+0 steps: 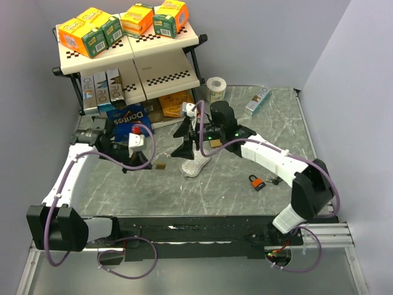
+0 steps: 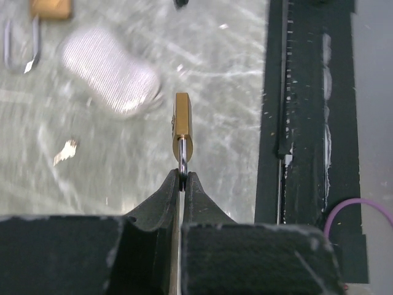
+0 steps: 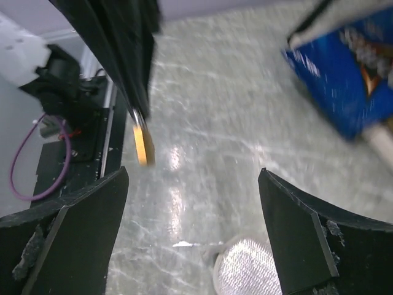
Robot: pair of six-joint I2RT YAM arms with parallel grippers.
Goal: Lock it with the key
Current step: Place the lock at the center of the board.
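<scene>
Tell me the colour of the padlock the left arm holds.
The padlock is brass-gold; left wrist view best.

Glossy brass padlock [image 2: 182, 126], steel shackle [image 2: 182, 161]

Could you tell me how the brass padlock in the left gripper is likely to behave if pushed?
The padlock is probably stiff and heavy for its size, since it looks like solid brass. Pinched only by its thin, shiny shackle in the left gripper, it may well pivot or slip when pushed.
</scene>
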